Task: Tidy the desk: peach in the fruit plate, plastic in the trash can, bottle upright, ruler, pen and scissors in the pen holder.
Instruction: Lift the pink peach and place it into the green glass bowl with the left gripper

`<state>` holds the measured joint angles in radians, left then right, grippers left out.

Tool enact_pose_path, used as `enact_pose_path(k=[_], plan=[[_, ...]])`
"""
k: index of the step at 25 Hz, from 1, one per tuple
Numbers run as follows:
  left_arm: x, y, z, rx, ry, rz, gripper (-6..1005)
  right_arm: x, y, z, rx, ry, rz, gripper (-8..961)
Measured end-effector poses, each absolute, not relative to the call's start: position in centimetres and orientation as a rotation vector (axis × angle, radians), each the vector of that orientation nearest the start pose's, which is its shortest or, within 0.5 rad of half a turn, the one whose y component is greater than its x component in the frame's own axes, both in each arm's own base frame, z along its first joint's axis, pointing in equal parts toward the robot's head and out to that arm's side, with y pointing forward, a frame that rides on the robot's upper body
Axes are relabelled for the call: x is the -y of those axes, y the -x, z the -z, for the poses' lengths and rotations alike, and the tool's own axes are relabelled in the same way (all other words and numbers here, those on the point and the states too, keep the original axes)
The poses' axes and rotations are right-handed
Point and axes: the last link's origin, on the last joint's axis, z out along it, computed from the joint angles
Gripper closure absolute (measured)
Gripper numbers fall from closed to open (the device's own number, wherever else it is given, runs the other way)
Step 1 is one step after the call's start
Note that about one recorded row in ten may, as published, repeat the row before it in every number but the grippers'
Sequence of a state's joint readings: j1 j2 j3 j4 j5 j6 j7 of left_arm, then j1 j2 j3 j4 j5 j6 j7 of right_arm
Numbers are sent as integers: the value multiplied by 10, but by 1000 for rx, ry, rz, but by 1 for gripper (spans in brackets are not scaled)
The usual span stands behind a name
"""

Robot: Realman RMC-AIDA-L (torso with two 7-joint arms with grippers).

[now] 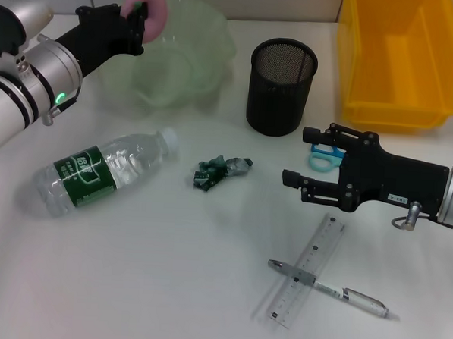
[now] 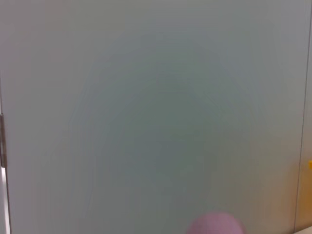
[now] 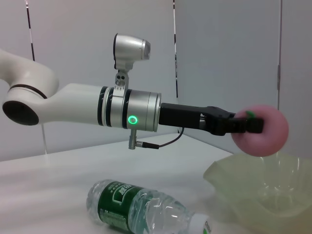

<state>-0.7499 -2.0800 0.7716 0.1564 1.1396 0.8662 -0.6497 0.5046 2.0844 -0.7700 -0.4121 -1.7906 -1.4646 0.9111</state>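
**Peach held above the fruit plate, rest of the desk untidied**

Pink peach [image 1: 149,10] is clamped in the left gripper [image 1: 137,20], jaws closed on it, held in the air over the far-left rim of the pale green wavy fruit plate [image 1: 188,57]. Right wrist view confirms: peach [image 3: 261,129] sits clear above the plate [image 3: 263,187], not touching it. Left wrist view is nearly all blank wall, only a pink sliver of the peach [image 2: 214,224] at the edge.

Water bottle [image 1: 101,170] with green label lies on its side on the white tabletop [image 1: 152,287], near-left of the plate, cap pointing toward the plate. Crumpled green-and-silver plastic wrapper [image 1: 221,171] lies just right of the bottle's cap, apart from it.

Black mesh pen holder [image 1: 282,86] stands upright right of the plate. Yellow bin [image 1: 399,61] sits at the far right, beside the holder.

Right gripper [image 1: 295,156] hovers low at right, jaws spread wide, holding nothing. Blue-handled scissors [image 1: 327,156] lie partly hidden under it, just in front of the pen holder.

Clear ruler [image 1: 306,269] lies near the front, angled. Silver pen [image 1: 330,290] lies across its lower part, touching; which one is on top I cannot tell.
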Motion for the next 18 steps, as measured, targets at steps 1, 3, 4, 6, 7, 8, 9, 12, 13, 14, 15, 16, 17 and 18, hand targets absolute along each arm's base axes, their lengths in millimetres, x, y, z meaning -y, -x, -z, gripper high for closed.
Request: enact_pose_path(k=[1, 3, 4, 6, 7, 8, 9, 12, 13, 14, 15, 16, 17, 18], plan=[[-425, 257, 30, 553, 2026, 645, 894, -313, -270, 39, -301, 2639, -786, 168], [-424, 257, 30, 554, 2025, 646, 893, -313, -270, 39, -301, 2639, -786, 168], [-424, 257, 30, 554, 2025, 646, 892, -313, -270, 39, -301, 2639, -787, 168], [-424, 257, 30, 554, 2025, 646, 891, -313, -270, 39, -300, 2639, -788, 168], [-424, 257, 30, 554, 2025, 646, 891, -313, -270, 39, -300, 2640, -790, 168], [-424, 257, 30, 554, 2025, 646, 890, -313, -269, 39, -299, 2640, -792, 168], [-424, 258, 30, 555, 2025, 646, 889, -312, -269, 39, -299, 2639, -792, 168], [-424, 258, 30, 556, 2025, 646, 888, -312, -269, 39, -298, 2640, -795, 168], [-423, 258, 30, 556, 2025, 646, 887, -312, -269, 39, -298, 2640, -796, 168], [-423, 258, 30, 556, 2025, 646, 887, -312, -269, 39, -297, 2642, -796, 168], [-423, 258, 30, 556, 2025, 647, 886, -312, -269, 39, -297, 2642, -796, 168], [-423, 258, 30, 557, 2025, 648, 886, -312, -269, 39, -297, 2643, -796, 168], [-423, 258, 30, 558, 2024, 648, 885, -312, -269, 39, -296, 2643, -796, 168], [-423, 258, 30, 559, 2024, 649, 884, -312, -269, 39, -296, 2643, -796, 168]])
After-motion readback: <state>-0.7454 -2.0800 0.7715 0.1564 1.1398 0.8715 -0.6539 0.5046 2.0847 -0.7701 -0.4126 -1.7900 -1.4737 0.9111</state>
